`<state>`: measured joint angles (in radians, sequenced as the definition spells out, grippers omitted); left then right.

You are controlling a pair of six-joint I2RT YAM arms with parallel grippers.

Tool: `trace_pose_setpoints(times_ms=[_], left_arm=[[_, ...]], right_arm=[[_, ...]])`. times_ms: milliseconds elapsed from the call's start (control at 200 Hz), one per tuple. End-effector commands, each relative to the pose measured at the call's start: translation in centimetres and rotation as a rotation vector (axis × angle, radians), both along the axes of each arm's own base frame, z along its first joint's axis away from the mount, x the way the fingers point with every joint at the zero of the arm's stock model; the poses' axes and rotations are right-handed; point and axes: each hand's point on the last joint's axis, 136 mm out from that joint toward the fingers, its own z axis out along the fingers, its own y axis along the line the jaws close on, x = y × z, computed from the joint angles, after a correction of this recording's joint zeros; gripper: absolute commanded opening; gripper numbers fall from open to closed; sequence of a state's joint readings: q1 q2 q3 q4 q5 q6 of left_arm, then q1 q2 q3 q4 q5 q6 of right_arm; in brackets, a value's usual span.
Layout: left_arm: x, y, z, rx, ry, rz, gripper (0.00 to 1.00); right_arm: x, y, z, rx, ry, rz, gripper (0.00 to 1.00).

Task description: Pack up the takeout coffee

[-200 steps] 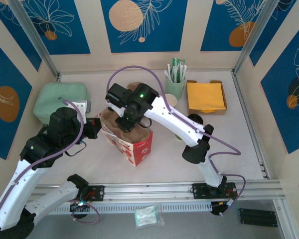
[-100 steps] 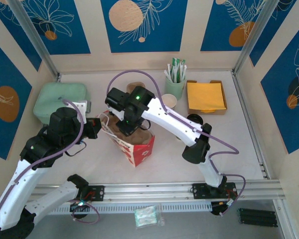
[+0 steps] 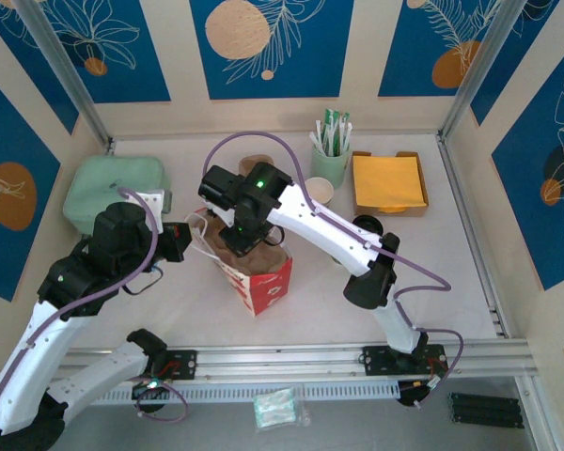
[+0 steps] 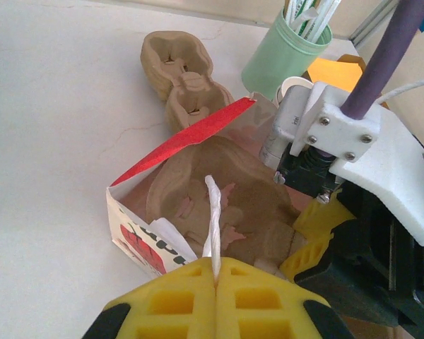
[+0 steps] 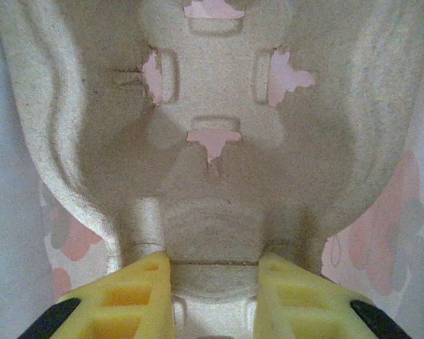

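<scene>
White worktop [image 3: 310, 310], blue panels around. Left hand [image 4: 215, 272], pressed together, pinches the bag's handle [image 4: 211, 212]. Right hand [image 5: 213, 275], partly spread, grips the carrier [image 5: 219, 176] inside the bag [image 3: 263, 282]. Cup [image 3: 320, 192] stands beside the tumbler [image 3: 330, 164], near the far edge. Bare worktop lies before the bag.

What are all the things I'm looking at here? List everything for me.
paper bag: one, red and white, table centre, standing open
cup carrier: one, brown, inside the bag
second cup carrier: one, brown, on the table behind the bag
tumbler: one, mint green, holding sticks, back
paper cup: one, white, in front of the tumbler
lid: one, black, right of the bag
napkins: stack, orange, back right
container: one, pale green, back left
left claw: yellow, shut on the bag's white handle
right claw: yellow, partly open around the cup carrier
</scene>
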<state>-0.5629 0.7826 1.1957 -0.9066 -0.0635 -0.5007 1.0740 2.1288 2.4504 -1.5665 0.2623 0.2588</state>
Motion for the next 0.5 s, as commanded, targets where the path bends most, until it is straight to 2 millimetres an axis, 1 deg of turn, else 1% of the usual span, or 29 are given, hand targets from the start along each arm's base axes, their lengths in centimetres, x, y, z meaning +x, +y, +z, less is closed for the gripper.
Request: trace_pose_setpoints(times_ms=[0, 115, 280, 495], left_arm=[[0.0, 0.4, 0.8, -0.011, -0.011, 0.021, 0.00], [-0.1, 0.3, 1.2, -0.025, -0.018, 0.014, 0.00], [-0.3, 0.0, 2.3, -0.057, -0.039, -0.003, 0.00], [-0.4, -0.6, 3.3, -0.099, -0.055, -0.025, 0.00]], right_arm=[[0.2, -0.4, -1.2, -0.043, 0.009, -0.041, 0.26], [0.6, -0.5, -1.8, -0.063, -0.005, -0.060, 0.26], [1.1, -0.7, -2.8, -0.103, -0.018, -0.068, 0.26], [1.6, -0.9, -3.5, -0.135, -0.035, -0.076, 0.26]])
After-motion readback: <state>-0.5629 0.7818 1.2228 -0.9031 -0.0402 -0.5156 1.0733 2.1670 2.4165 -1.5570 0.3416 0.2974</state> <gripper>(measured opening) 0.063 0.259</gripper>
